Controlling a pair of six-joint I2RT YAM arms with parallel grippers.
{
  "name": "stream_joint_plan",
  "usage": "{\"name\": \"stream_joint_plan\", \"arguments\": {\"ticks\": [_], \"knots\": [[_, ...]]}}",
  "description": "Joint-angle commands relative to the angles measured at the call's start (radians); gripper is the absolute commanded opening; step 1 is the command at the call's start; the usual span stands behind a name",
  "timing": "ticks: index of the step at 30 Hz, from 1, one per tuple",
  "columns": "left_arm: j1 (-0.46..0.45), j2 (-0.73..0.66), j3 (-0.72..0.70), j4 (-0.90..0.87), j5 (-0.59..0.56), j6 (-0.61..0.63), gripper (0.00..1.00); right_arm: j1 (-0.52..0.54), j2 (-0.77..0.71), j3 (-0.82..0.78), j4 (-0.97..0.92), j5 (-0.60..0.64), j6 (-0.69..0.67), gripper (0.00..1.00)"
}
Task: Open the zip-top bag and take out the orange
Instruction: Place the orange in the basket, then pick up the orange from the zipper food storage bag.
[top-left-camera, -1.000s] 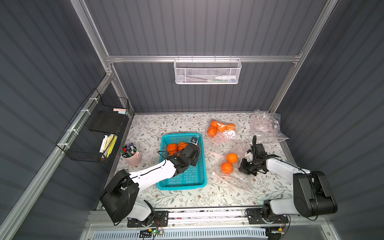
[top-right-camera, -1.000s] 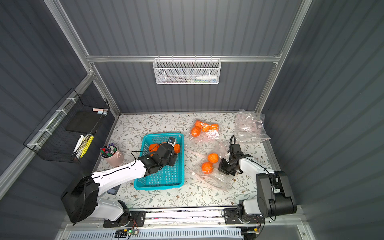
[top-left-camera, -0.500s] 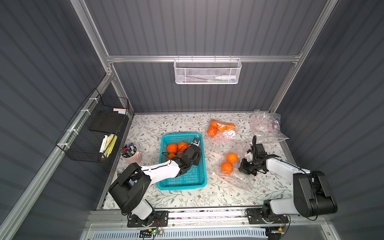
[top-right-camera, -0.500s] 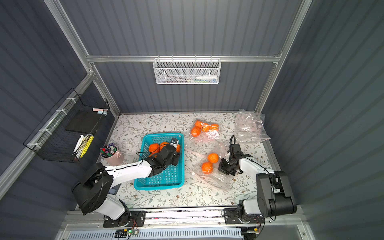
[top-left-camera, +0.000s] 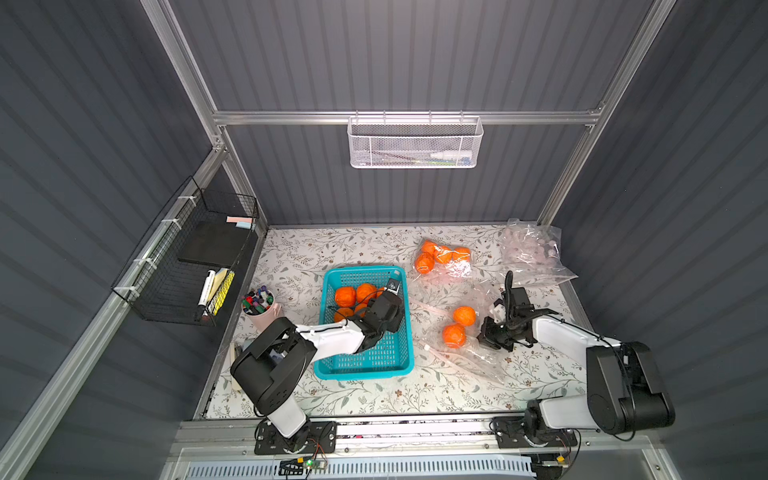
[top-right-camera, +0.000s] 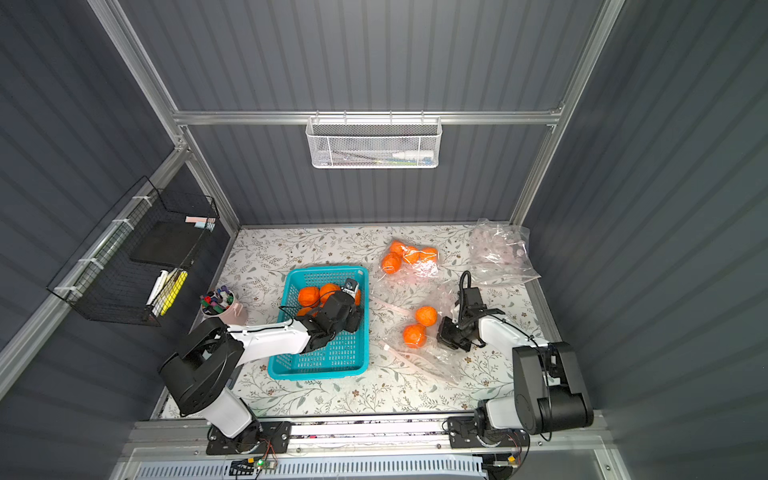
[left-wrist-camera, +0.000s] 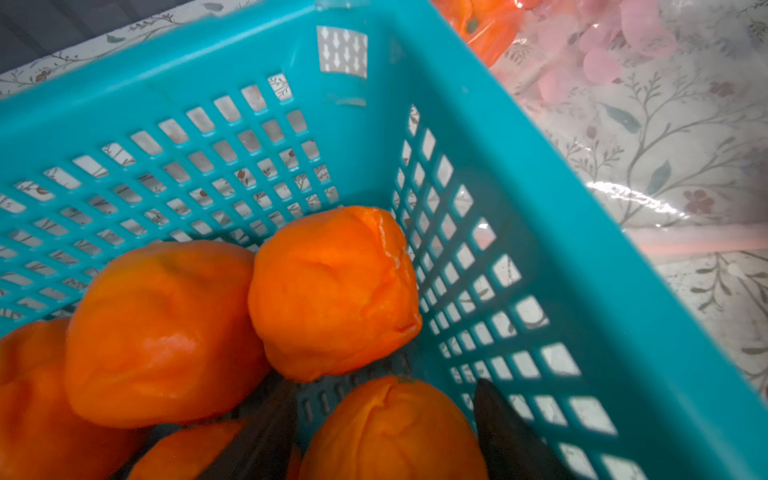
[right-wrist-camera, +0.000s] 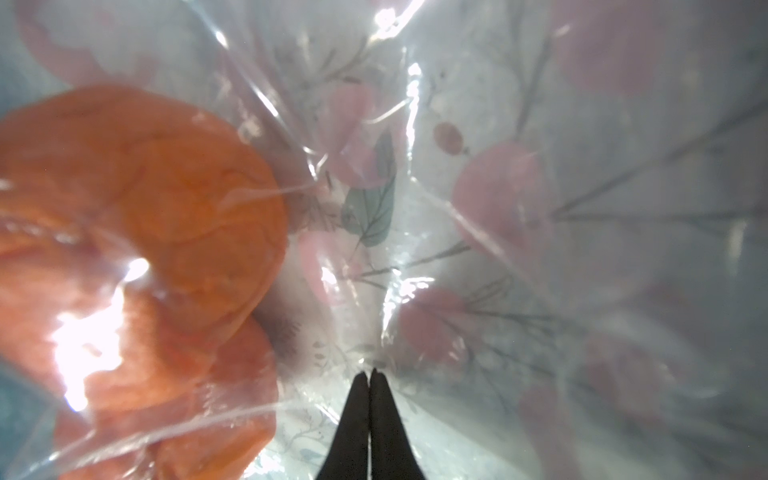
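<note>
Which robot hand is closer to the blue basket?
Left. The left gripper is down inside the teal basket, among the oranges. The right gripper is off to the basket's side, pinching the zip-top bag.

Bright, even overhead light in both top views: floral tabletop (top-left-camera: 311, 249) glowing at lower centre, grey walls (top-left-camera: 104, 124) dim, wide-angle stretch toward the corners. Crisp inside the teal basket (left-wrist-camera: 540, 208) in the left wrist view. Hazy, out of focus through the zip-top bag (right-wrist-camera: 498, 166) in the right wrist view, white glare over the oranges (right-wrist-camera: 166, 199)
</note>
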Motion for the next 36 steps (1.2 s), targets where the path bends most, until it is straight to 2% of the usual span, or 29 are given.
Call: {"name": "stream_joint_plan", "arguments": {"ticks": [1,9,13,15,18,19,22,25,28,30,33,36], "knots": [[0.001,-0.012,-0.009,0.04,0.013,0.031,0.74,-0.002,0.0,-0.006,-0.004,-0.004,0.003,0.08],[0.001,-0.109,0.013,-0.022,0.027,0.054,0.76,-0.001,-0.002,-0.007,-0.003,-0.003,0.003,0.08],[0.001,-0.221,0.058,-0.153,0.052,0.036,0.75,-0.002,-0.003,-0.006,-0.004,-0.002,0.004,0.08],[0.002,-0.275,0.076,-0.203,0.125,0.046,0.7,-0.002,-0.006,-0.007,-0.004,0.002,0.004,0.08],[-0.013,-0.327,0.079,-0.199,0.416,0.108,0.64,-0.002,-0.026,-0.007,-0.005,0.005,0.003,0.08],[-0.041,-0.333,0.077,-0.197,0.477,0.109,0.62,-0.002,-0.041,-0.007,-0.005,0.005,0.007,0.09],[-0.181,-0.289,0.11,-0.224,0.521,0.127,0.59,-0.002,-0.11,0.004,-0.006,0.012,0.017,0.1],[-0.295,-0.198,0.14,-0.228,0.549,0.13,0.53,-0.002,-0.176,0.053,-0.016,0.04,0.028,0.19],[-0.341,-0.114,0.145,-0.185,0.554,0.093,0.47,-0.002,-0.176,0.111,-0.009,0.121,0.038,0.23],[-0.359,-0.068,0.162,-0.189,0.538,0.077,0.43,-0.003,-0.139,0.157,-0.008,0.129,0.041,0.26],[-0.362,-0.037,0.167,-0.18,0.515,0.054,0.39,-0.002,-0.028,0.244,-0.005,0.034,0.039,0.28],[-0.361,-0.017,0.173,-0.182,0.49,0.045,0.38,-0.002,0.093,0.336,-0.015,0.003,0.051,0.29]]}}
